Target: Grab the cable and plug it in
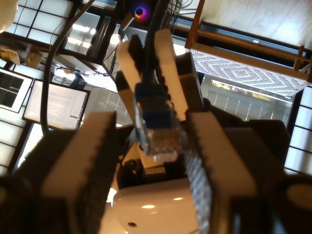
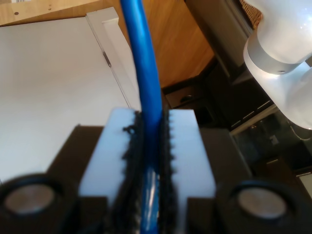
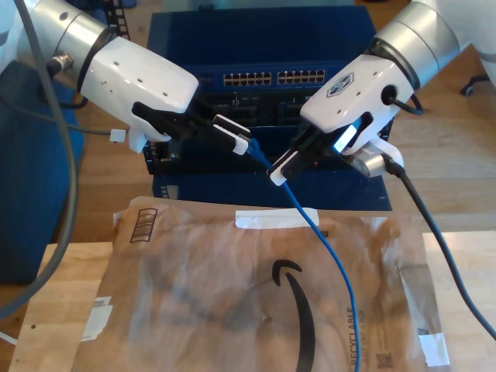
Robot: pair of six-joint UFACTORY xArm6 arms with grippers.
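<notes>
A brown paper mailer (image 3: 232, 287) is lying on the wooden table (image 3: 62, 310), in front of a blue cabinet (image 3: 178, 31) holding a network switch (image 3: 271, 77); my first gripper (image 3: 239, 138), reaching in from the exterior view's left, is keeping its fingers (image 1: 92, 161) spread wide around nothing; my second gripper (image 3: 280, 172) is pinching the cable (image 3: 341, 279) just behind its plug (image 1: 157, 134); the cable is trailing down across the mailer; the plug is pointing at my first gripper, just beside its fingertips.
</notes>
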